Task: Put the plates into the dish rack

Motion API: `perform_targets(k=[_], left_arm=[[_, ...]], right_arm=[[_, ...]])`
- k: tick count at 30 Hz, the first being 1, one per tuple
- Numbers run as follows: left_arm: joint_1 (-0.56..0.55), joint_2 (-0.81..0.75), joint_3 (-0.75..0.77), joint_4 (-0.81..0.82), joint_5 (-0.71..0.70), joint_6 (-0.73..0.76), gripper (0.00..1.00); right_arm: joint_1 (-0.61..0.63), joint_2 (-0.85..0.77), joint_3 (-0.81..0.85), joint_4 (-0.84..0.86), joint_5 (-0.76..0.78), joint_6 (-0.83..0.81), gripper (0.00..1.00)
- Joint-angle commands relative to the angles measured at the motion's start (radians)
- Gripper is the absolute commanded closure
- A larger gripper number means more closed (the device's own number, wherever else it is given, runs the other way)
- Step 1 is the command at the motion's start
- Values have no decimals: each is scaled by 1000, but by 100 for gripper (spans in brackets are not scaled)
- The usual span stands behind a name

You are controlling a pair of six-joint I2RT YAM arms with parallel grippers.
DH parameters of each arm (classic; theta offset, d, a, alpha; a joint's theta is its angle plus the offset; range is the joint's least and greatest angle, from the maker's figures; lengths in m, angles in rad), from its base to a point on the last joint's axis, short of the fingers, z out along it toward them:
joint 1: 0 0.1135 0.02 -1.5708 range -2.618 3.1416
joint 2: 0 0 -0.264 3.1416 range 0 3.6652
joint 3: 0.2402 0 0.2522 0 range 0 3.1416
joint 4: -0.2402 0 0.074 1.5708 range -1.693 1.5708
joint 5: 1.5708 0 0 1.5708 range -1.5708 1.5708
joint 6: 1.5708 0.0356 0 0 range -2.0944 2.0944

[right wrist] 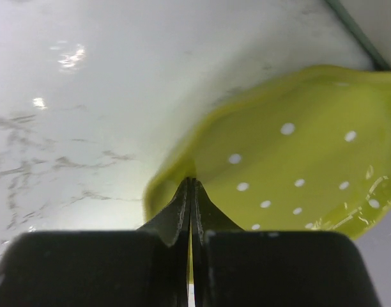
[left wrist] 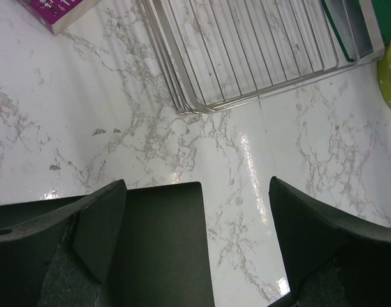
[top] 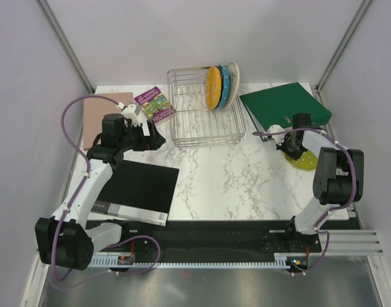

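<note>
Rim of green plate (right wrist: 298, 160) vanishes, apparently pinched, between right jaws.

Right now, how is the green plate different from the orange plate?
The green plate is yellow-green; the orange plate is orange. The green plate is outside the rack, its rim pinched by the right gripper; the orange plate stands on edge in the rack, untouched. Both are round plates.

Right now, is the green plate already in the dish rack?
No, the green plate is far right of the dish rack, its rim pinched in the right gripper.
</note>
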Motion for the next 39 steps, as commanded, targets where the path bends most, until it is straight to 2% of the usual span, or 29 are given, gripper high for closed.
perform_targets(k=[1,8,15,21,29,35,38,39], left_arm=[[18,12,34,9,-23,-39,0],[21,-14,2,6,-60,-67,0],[62,-58,-23,-11,-127,-110,0],[110,-121,-35,-54,-144,-151,0],[154,-238,-55,-150,-175,-163,0],[154,-307,-12,-225,-248,-143,0],[154,-332,11,-244,-232,-134,0],[154,-342,8,-244,-219,-136,0]], right_arm=[[72,-27,-55,-163,-113,-110,100],[266,-110,-91,-264,-168,-92,100],[470,-124,-48,-324,-231,-12,98],[693,-55,38,-307,-269,65,98],[978,163,259,-194,-299,229,97],[1073,247,403,-166,-291,311,96],[1061,182,366,-139,-208,356,94],[1050,113,328,-129,-194,399,89]])
